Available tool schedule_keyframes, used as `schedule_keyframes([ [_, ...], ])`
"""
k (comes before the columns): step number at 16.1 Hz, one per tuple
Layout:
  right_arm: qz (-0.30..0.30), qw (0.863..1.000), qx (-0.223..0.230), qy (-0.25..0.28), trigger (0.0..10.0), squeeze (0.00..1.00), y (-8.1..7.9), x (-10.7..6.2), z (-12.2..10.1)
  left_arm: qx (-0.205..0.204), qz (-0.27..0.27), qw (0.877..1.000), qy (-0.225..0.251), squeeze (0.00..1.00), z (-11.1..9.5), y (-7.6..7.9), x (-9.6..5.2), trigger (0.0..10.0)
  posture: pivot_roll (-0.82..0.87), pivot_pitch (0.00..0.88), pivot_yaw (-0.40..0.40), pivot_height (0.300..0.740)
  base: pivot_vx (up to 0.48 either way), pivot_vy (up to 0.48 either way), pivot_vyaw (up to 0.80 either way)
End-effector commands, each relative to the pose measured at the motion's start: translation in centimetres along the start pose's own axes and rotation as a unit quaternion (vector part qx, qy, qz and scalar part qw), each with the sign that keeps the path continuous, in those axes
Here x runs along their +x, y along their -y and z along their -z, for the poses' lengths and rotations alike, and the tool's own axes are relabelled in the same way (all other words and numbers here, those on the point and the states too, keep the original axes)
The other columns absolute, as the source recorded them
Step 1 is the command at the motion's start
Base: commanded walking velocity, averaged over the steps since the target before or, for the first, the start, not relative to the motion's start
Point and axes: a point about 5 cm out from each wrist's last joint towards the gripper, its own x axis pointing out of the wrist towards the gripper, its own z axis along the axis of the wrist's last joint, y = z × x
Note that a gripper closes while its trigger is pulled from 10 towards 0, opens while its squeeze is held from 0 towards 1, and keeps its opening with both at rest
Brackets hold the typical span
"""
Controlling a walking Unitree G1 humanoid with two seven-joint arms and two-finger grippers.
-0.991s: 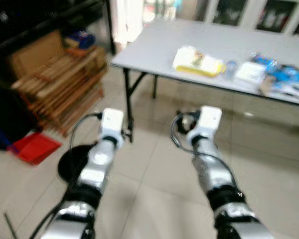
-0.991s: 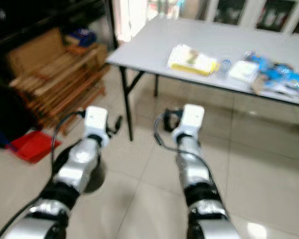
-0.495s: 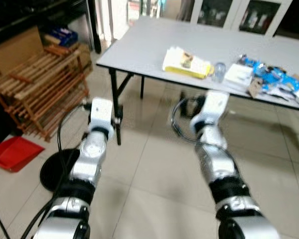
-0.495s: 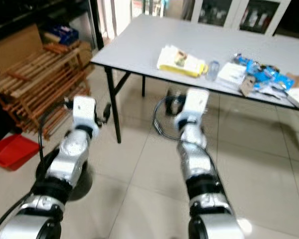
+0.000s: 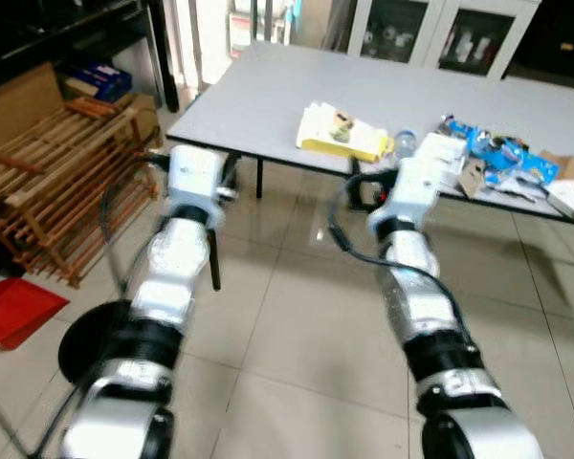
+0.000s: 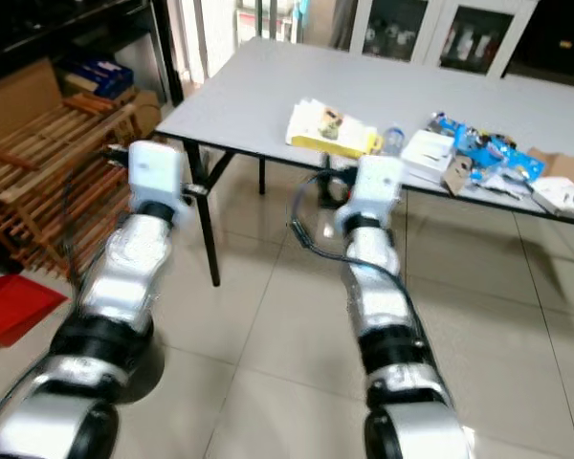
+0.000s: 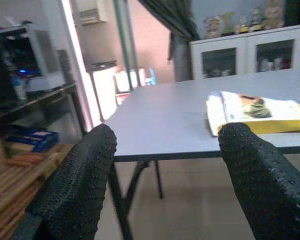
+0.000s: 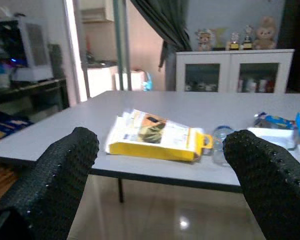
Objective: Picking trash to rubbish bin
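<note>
Both arms are raised before a grey folding table that holds the trash.

Low in the frame the two silver arms reach forward over the pale tiled floor [image 5: 297, 335]. The left gripper [image 7: 165, 185] and the right gripper [image 8: 160, 180] both have their black fingers spread wide apart, holding nothing. Just beyond the right gripper, at upper centre, a yellow-edged flat paper packet [image 5: 340, 132] lies on the grey table [image 5: 258, 91], with a small clear plastic bottle [image 8: 221, 142] beside it. Farther right lie blue wrappers [image 5: 497, 153]. A slatted wooden rack [image 5: 48, 191] stands at far left.
</note>
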Motion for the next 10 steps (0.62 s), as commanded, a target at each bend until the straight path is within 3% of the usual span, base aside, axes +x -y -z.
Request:
schedule_keyframes([
  [1, -0.002, 1.0, 0.001, 0.005, 10.0, 0.0, -0.23, 0.07, -0.2, 0.007, -0.008, 1.0, -0.01, 0.0, 0.32, -0.67, -0.12, 10.0, 0.04, 0.01, -0.063, 0.74, 0.289, 0.0, 0.0],
  [6, -0.002, 1.0, 0.003, 0.006, 10.0, 0.0, -0.13, 0.14, -0.29, 0.005, -0.008, 1.0, -0.016, 0.0, 0.57, -0.64, -0.27, 10.0, 0.03, 0.0, -0.061, 0.74, 0.309, 0.0, 0.0],
  [8, -0.013, 1.0, 0.009, 0.002, 10.0, 0.0, -0.51, 0.06, -0.14, 0.01, -0.009, 1.0, -0.021, 0.0, 0.72, -0.67, -0.26, 10.0, 0.03, 0.0, -0.063, 0.74, 0.338, 0.0, -0.8],
  [10, -0.016, 1.0, 0.003, 0.001, 10.0, 0.0, -0.66, -0.03, 0.01, 0.009, -0.007, 1.0, -0.021, 0.0, 0.79, -0.63, -0.33, 10.0, 0.03, 0.0, -0.061, 0.74, 0.341, 0.0, 0.0],
])
